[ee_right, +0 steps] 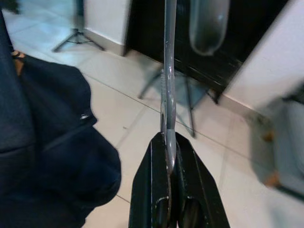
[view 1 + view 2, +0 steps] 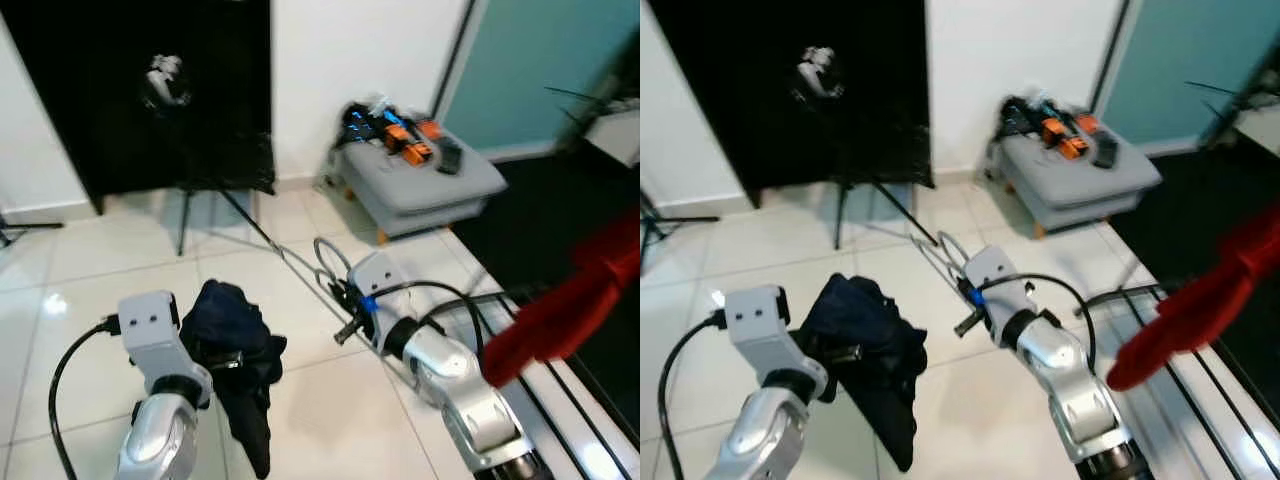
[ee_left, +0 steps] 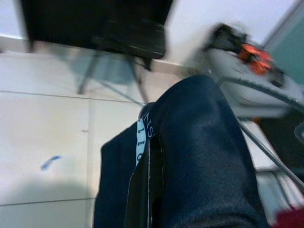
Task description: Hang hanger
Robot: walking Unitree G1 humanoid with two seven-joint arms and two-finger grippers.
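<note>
The robot's two silver arms reach forward over a white tiled floor [image 2: 90, 250]. The left gripper [image 3: 149, 190] holds a bundle of dark navy clothing [image 2: 235, 345], its black fingers pressed together on a fold of the cloth just below a pale printed label; the garment hangs from the gripper above the tiles. The right gripper [image 1: 169, 199] is clamped tight on the shaft of a thin silver metal hanger [image 2: 325, 262], with the wire pinched between its two black fingers [image 1: 154, 190]. The hanger stretches away from that gripper toward the back wall, and its looped hook shows as a blurred curve near the top of the right wrist view.

Behind the arms, a large black door is set in the white wall, with a tripod stand [image 2: 215, 205] in front of it. To its right sits a grey cushioned footstool [image 2: 425, 180] carrying orange and black gadgets [image 2: 405, 140] and a tangle of cables. A frosted teal panel [image 2: 540, 70] fills the far right corner. A blurred red shape [image 2: 570, 300] crosses the right edge above black floor rails; what it is cannot be told.
</note>
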